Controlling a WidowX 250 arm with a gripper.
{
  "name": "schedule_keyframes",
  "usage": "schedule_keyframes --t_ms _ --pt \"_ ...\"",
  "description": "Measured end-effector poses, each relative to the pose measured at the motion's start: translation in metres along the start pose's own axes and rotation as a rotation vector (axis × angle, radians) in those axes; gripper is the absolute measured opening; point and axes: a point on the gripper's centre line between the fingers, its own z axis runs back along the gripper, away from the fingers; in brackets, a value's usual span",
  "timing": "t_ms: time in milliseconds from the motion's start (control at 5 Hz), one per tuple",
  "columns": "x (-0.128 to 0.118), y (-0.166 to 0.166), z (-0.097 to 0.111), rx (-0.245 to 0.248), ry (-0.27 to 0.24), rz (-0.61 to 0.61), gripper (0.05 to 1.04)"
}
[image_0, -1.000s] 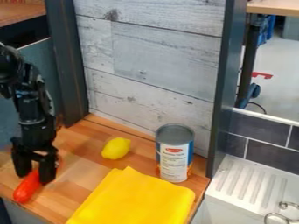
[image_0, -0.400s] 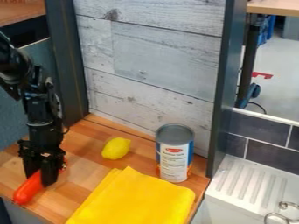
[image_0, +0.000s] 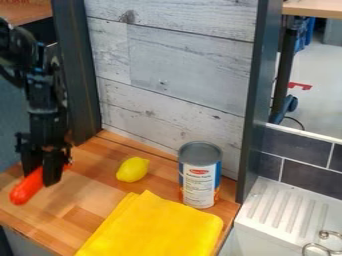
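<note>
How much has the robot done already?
Grabbing looks done: the gripper has the long red thing between its fingers. It's in hand and seems lifted from where it was. Letting go is left; where, I can't tell. The lemon and can haven't moved.

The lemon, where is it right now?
In the camera view, the lemon is on the wooden counter, left of the tin can, just behind the yellow cloth and right of the gripper.

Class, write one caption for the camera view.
A black tool grips a long red object near a lemon, a folded yellow cloth and a can.
</note>
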Motion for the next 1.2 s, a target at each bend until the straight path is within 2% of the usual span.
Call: schedule_keyframes --t_ms 200,400,600,1000,1200 --pt "0.01 0.008 0.023 0.021 -0.037 0.01 0.557" --pt "0.029 0.017 0.045 0.045 -0.119 -0.019 0.557" --pt "0.052 0.024 0.04 0.041 -0.151 -0.059 0.557" --pt "0.078 0.029 0.009 0.042 -0.157 -0.074 0.557" --pt "0.102 0.028 -0.004 0.063 -0.137 -0.07 0.557"
